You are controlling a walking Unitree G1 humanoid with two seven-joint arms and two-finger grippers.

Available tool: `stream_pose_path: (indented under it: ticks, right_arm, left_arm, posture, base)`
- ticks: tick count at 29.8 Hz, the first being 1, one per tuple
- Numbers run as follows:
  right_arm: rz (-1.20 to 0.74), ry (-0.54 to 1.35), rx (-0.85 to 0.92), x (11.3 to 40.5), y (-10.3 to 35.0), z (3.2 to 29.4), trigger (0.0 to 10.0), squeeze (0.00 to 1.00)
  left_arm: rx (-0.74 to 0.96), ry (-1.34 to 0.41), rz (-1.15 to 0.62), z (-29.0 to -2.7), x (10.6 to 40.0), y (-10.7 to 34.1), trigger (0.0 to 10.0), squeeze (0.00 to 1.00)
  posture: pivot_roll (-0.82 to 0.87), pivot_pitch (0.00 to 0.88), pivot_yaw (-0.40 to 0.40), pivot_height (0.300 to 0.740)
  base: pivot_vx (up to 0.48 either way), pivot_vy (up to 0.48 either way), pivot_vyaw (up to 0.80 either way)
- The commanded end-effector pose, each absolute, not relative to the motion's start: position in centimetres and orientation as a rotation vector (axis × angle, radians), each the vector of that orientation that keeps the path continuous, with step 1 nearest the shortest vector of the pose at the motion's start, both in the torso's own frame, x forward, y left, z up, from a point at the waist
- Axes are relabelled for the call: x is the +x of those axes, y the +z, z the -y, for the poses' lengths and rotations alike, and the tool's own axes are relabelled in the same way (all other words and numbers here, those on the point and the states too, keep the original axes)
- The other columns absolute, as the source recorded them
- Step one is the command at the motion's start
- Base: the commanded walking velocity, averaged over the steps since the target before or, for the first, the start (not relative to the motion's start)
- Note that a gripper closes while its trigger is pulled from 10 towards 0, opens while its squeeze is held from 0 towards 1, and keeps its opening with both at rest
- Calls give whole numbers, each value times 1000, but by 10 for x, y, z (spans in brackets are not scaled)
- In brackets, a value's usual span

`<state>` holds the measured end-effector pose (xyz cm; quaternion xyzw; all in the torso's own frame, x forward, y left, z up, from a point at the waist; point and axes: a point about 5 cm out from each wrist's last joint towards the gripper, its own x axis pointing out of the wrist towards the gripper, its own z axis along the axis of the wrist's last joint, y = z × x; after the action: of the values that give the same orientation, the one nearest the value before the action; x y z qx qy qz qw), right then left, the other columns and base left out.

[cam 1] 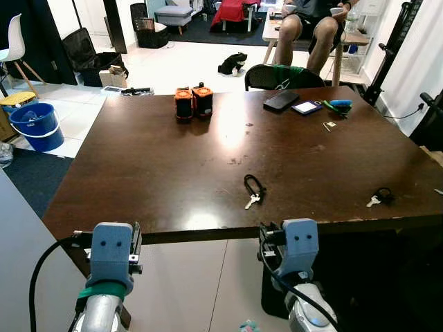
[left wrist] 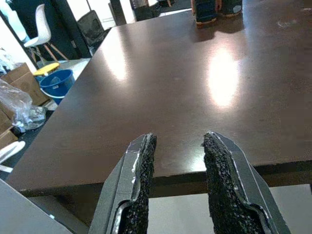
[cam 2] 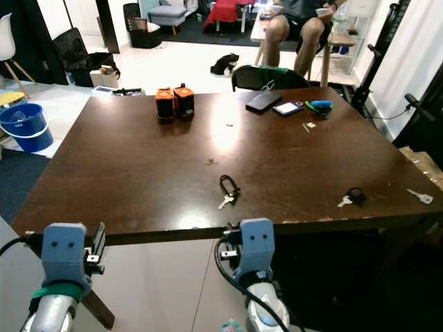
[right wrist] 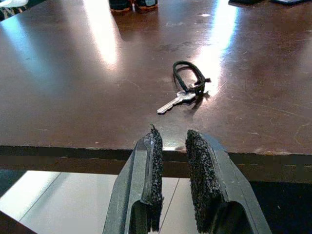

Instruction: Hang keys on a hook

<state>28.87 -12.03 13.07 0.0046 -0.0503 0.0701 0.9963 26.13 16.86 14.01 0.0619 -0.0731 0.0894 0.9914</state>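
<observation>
Key on black loop (cam 1: 253, 191) lies flat on table (cam 1: 138, 173) near front edge | right gripper (right wrist: 175, 146) held before it, fingers slightly parted, empty | left gripper (left wrist: 178, 151) parted, empty | risk: the flat key may be pushed away, not gripped

Dark brown wooden table (cam 1: 138, 173) filled foreground, w/ bright glare patch near centre. Floor: pale tiles (cam 1: 173, 66). Blue bucket (cam 1: 36, 126) stood at table's left; white chair (cam 1: 14, 52) behind it. Dark chair (cam 1: 284, 76) was pushed against far edge. White wall (cam 1: 415, 62) at right.
</observation>
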Motion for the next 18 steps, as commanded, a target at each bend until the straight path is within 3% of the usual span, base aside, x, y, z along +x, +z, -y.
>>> stream_pose_path:
  ticks: [1, 18]
  right_arm:
    - [83, 141, 14, 286, 127, 121, 10000, 0]
    - [79, 141, 12, 285, 128, 122, 10000, 0]
  left_arm:
    - [119, 180, 123, -170, 258, 136, 10000, 0]
    - [97, 169, 118, -169, 258, 136, 10000, 0]
  posture:
    - [-136, 120, 132, 740]
    - [-137, 120, 129, 740]
  base:
    - [274, 0, 0]
    - [300, 0, 0]
